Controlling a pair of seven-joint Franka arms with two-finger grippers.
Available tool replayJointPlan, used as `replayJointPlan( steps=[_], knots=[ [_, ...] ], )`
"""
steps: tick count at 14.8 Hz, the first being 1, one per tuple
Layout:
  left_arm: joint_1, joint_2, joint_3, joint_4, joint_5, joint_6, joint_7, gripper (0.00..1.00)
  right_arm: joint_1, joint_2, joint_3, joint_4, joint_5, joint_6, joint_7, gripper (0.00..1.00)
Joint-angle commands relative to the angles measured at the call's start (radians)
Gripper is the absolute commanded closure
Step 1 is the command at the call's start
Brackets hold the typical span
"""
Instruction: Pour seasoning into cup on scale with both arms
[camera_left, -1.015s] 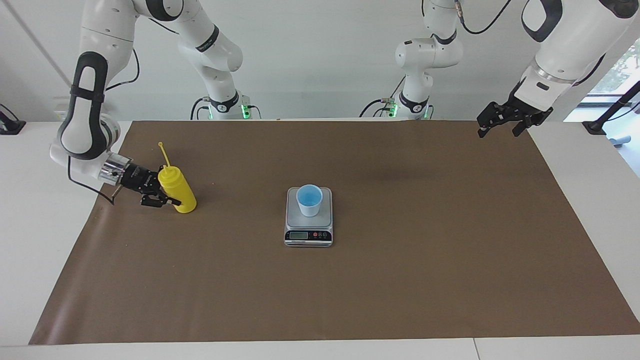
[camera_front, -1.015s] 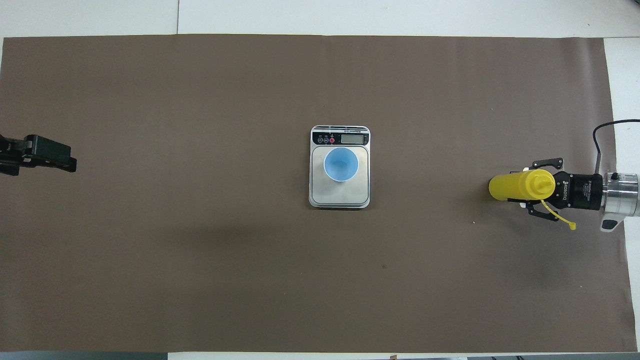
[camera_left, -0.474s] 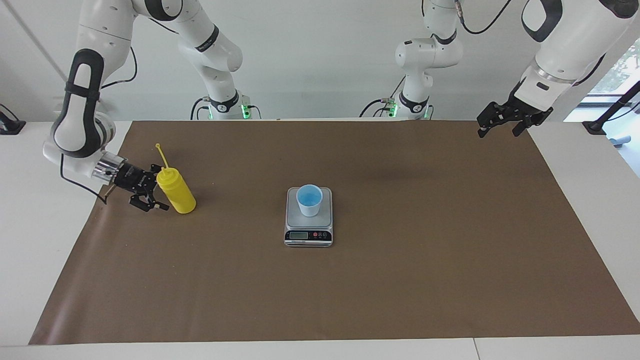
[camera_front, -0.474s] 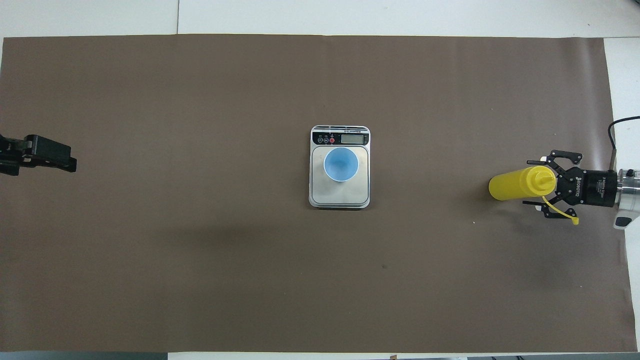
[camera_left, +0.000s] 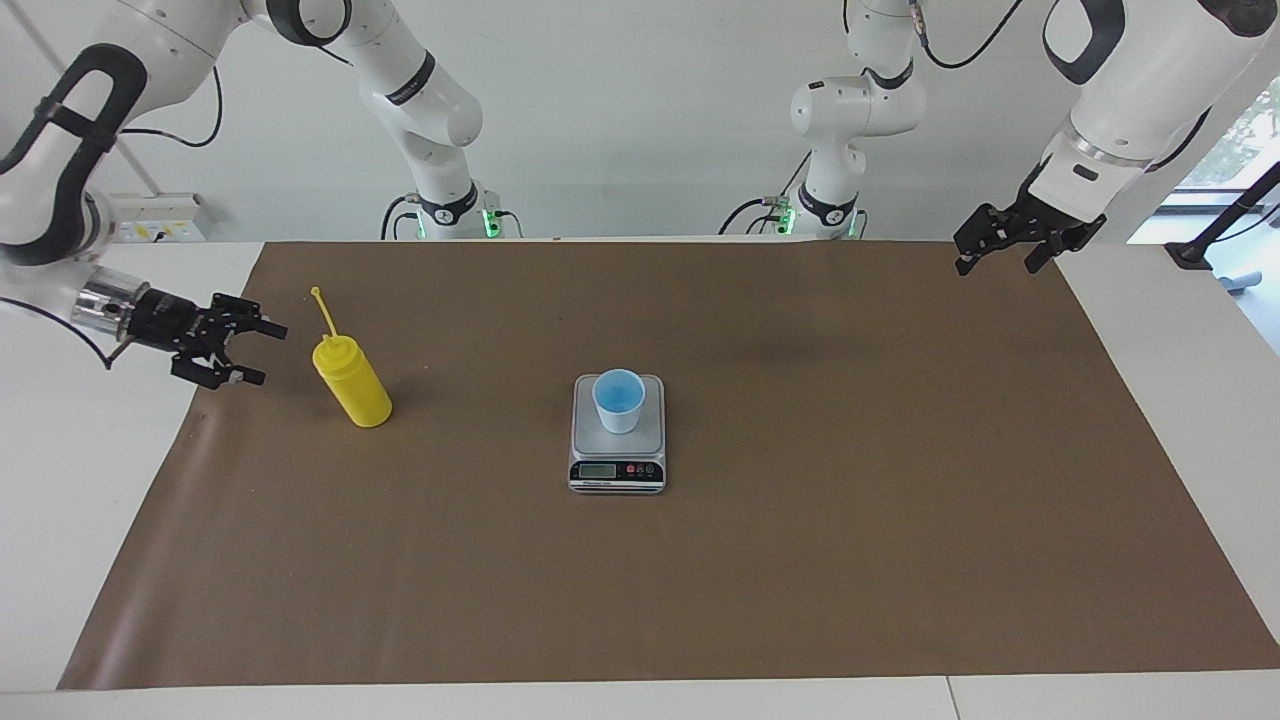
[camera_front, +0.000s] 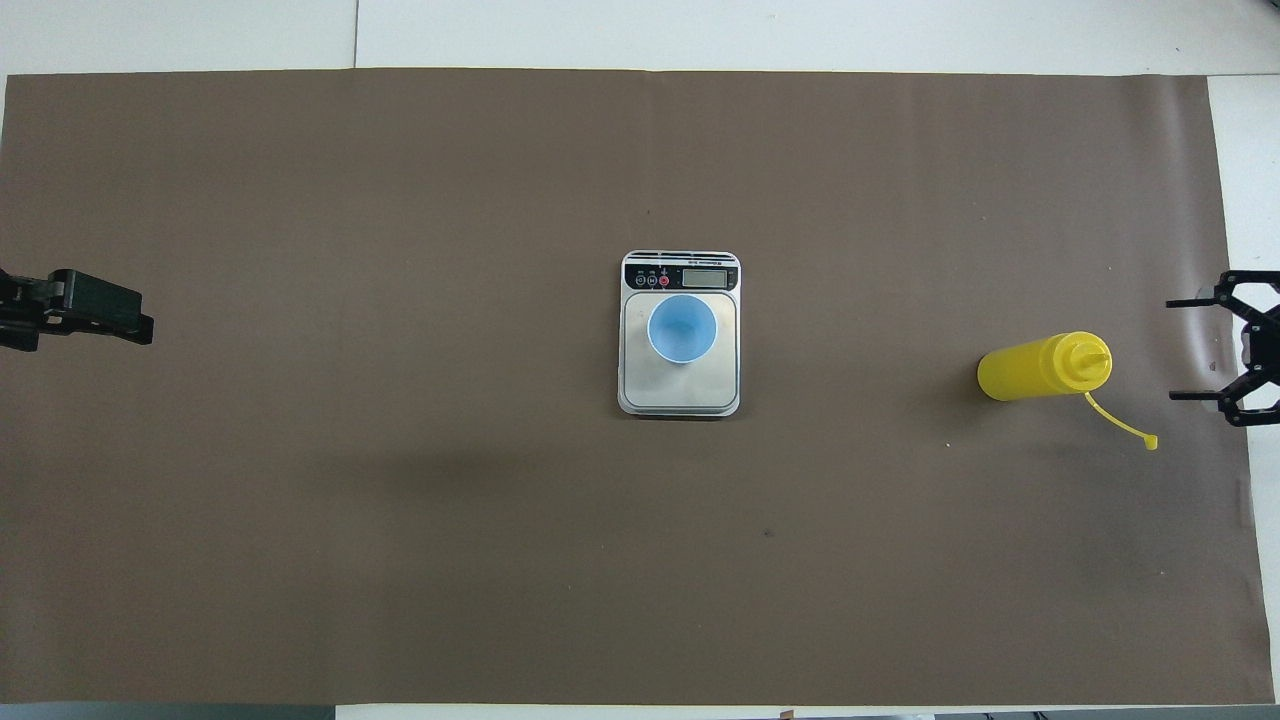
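Note:
The yellow seasoning bottle (camera_left: 352, 385) (camera_front: 1040, 367) stands upright on its own toward the right arm's end of the table, its thin nozzle stick pointing up. My right gripper (camera_left: 268, 354) (camera_front: 1174, 350) is open beside it, a short gap away over the mat's edge, holding nothing. The light blue cup (camera_left: 618, 400) (camera_front: 682, 328) sits on the scale (camera_left: 617, 472) (camera_front: 680, 395) at the middle of the table. Over the mat's edge at the left arm's end, my left gripper (camera_left: 995, 262) (camera_front: 100, 318) waits in the air, open and with nothing in it.
A brown paper mat (camera_left: 800, 560) covers most of the white table (camera_left: 1180, 420). The two arm bases (camera_left: 450, 215) stand at the robots' edge of the table.
My right gripper opened, let go of the seasoning bottle and drew back toward its end of the table. The bottle stays standing. The left arm has not moved.

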Motion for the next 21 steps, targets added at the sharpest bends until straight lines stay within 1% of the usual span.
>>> replayJointPlan(
  steps=[1, 2, 3, 4, 5, 6, 8, 10, 12, 14, 16, 17, 18, 19, 21],
  knots=[
    [0.010, -0.024, -0.002, -0.023, -0.013, -0.006, 0.012, 0.00, 0.015, 0.029, 0.012, 0.171, -0.043, -0.068, 0.130, 0.00],
    [0.010, -0.024, -0.002, -0.023, -0.013, -0.006, 0.012, 0.00, 0.008, 0.017, 0.016, 0.180, -0.039, -0.062, 0.158, 0.00],
    [0.010, -0.024, -0.002, -0.023, -0.013, -0.006, 0.012, 0.00, 0.015, -0.001, 0.023, 0.212, -0.059, -0.074, 0.175, 0.00],
    [0.010, -0.024, -0.002, -0.023, -0.013, -0.006, 0.012, 0.00, 0.037, -0.014, 0.027, 0.252, -0.123, -0.103, 0.172, 0.00],
    [0.010, -0.024, -0.002, -0.023, -0.013, -0.006, 0.012, 0.00, 0.081, -0.025, 0.041, 0.275, -0.188, -0.122, 0.157, 0.00],
    [0.010, -0.024, -0.002, -0.023, -0.013, -0.006, 0.012, 0.00, 0.101, -0.041, 0.046, 0.292, -0.223, -0.126, 0.130, 0.00],
    [0.010, -0.024, -0.002, -0.023, -0.013, -0.006, 0.012, 0.00, 0.126, -0.055, 0.067, 0.321, -0.258, -0.122, 0.051, 0.00],
    [0.010, -0.024, -0.002, -0.023, -0.013, -0.006, 0.012, 0.00, 0.219, -0.092, 0.067, 0.329, -0.395, -0.100, -0.012, 0.00],
    [0.010, -0.024, -0.002, -0.023, -0.013, -0.006, 0.012, 0.00, 0.309, -0.158, 0.070, 0.327, -0.531, -0.054, -0.106, 0.00],
    [0.010, -0.024, -0.002, -0.023, -0.013, -0.006, 0.012, 0.00, 0.371, -0.196, 0.076, 0.321, -0.571, -0.034, -0.188, 0.00],
    [0.010, -0.024, -0.002, -0.023, -0.013, -0.006, 0.012, 0.00, 0.397, -0.201, 0.078, 0.321, -0.576, -0.013, -0.205, 0.00],
    [0.010, -0.024, -0.002, -0.023, -0.013, -0.006, 0.012, 0.00, 0.406, -0.203, 0.078, 0.321, -0.586, -0.014, -0.246, 0.00],
    [0.012, -0.024, -0.002, -0.023, -0.013, -0.006, 0.012, 0.00, 0.410, -0.216, 0.079, 0.314, -0.626, -0.014, -0.322, 0.00],
    [0.010, -0.024, -0.002, -0.023, -0.013, -0.006, 0.012, 0.00, 0.437, -0.232, 0.079, 0.304, -0.663, -0.011, -0.373, 0.00],
    [0.010, -0.024, -0.002, -0.023, -0.013, -0.006, 0.012, 0.00, 0.579, -0.245, 0.035, 0.316, -0.771, -0.019, -0.388, 0.00]
  ],
)
